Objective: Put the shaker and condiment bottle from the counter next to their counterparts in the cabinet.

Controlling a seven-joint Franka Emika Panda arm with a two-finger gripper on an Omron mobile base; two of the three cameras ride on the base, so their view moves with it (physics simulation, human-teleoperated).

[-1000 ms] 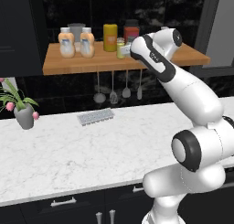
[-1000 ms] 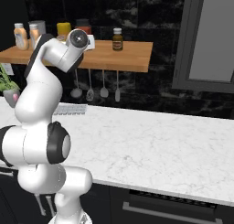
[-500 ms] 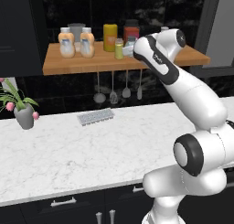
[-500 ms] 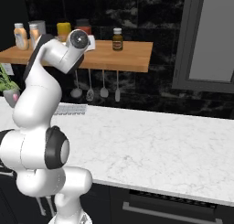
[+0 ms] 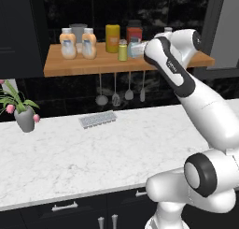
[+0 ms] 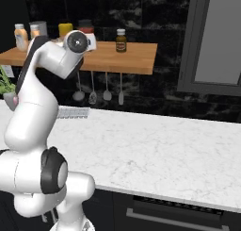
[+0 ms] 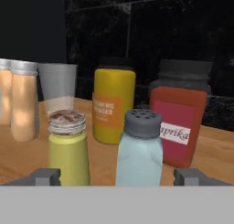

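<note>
The teal shaker [image 7: 139, 150] with a dark grey cap stands on the wooden cabinet shelf [image 5: 84, 64], right beside its yellow-green, silver-capped counterpart [image 7: 68, 150]. My gripper [image 7: 119, 177] is open just in front of them. Its fingertips [image 7: 45, 176] stand wide to either side and touch neither shaker. In the left base view the teal shaker [image 5: 134, 49] sits at the tip of my hand, next to the yellow-green shaker [image 5: 123, 51]. Two orange condiment bottles [image 5: 68, 43] [image 5: 89, 43] with white caps stand side by side at the shelf's left.
Behind the shakers are a yellow canister [image 7: 113, 104], a red paprika jar [image 7: 180, 125] and a grey cup [image 7: 57, 88]. A brown bottle [image 6: 121, 40] stands further right. Utensils [image 5: 115, 90] hang under the shelf. The marble counter [image 5: 93, 153] holds a flower vase [image 5: 25, 118] and a grey rack [image 5: 97, 119].
The gripper has opened and let go of the teal shaker, which now stands on the shelf. My hand has edged slightly right.
</note>
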